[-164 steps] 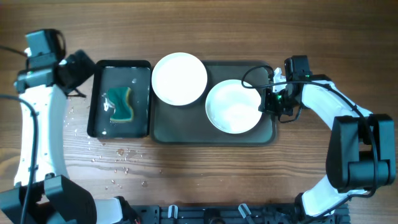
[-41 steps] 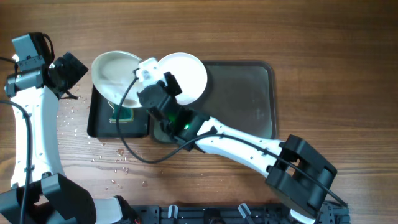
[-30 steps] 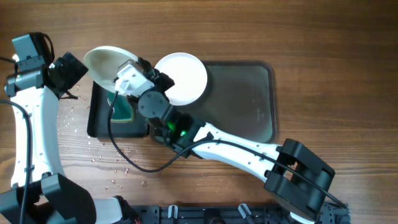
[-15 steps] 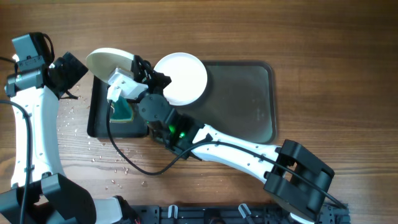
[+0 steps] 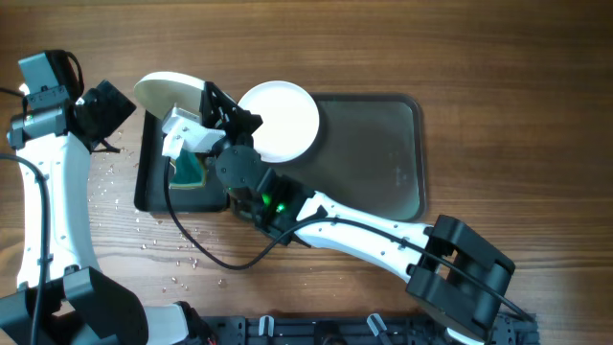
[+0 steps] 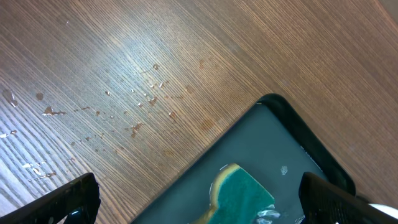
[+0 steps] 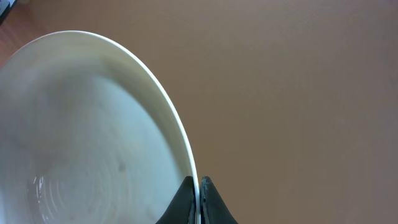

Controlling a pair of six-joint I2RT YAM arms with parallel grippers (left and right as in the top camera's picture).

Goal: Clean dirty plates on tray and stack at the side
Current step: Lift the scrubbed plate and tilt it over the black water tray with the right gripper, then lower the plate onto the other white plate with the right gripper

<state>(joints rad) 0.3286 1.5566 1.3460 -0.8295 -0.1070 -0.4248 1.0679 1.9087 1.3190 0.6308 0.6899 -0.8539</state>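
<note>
- The right gripper [image 7: 198,186] is pressed together on the rim of one white plate [image 5: 165,91].
- It holds that plate tipped up on its edge, over the top end of the small black tray [image 5: 144,187].
- The right wrist view shows a tiny dark dot inside this plate.
- A green sponge [image 6: 239,190] lies in the small black tray, with some water around it.
- A second white plate [image 5: 283,117] lies flat on the top left corner of the big grey tray [image 5: 374,153].
- The left gripper [image 6: 199,196] is spread wide and holds nothing.
- It hangs over the wooden table [image 5: 498,57], beside the left end of the small black tray.
- Little water drops [image 6: 143,106] sit on the table near that tray.
</note>
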